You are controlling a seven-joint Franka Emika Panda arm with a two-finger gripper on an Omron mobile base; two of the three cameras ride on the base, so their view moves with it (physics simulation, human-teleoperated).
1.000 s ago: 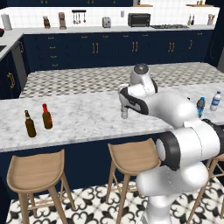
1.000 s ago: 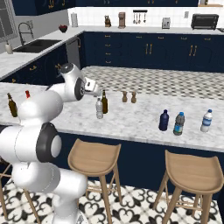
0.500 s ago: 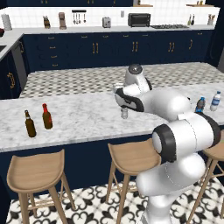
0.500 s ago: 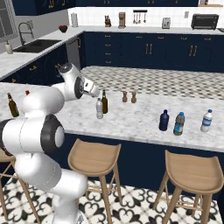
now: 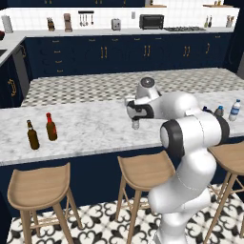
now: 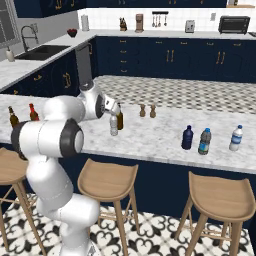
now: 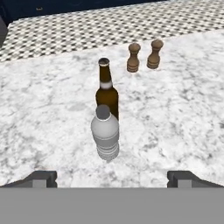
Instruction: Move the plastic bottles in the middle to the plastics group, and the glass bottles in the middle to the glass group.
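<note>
Two fingertips [image 7: 39, 178] stand wide apart, the jaws holding nothing, as the arm reaches low toward the clear bottle [image 7: 105, 133] on the bench [image 7: 175, 122].

Seven bottles on the marble counter: two glass bottles [image 5: 40, 131] far off, two just ahead of the gripper, three beyond; two wooden shakers [image 7: 143, 55].

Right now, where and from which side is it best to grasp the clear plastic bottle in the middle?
Probably its ribbed body, just below the shoulder. The clear plastic bottle stands upright, with the brown glass bottle close behind, so come level from the near side, open gripper straddling it.
</note>
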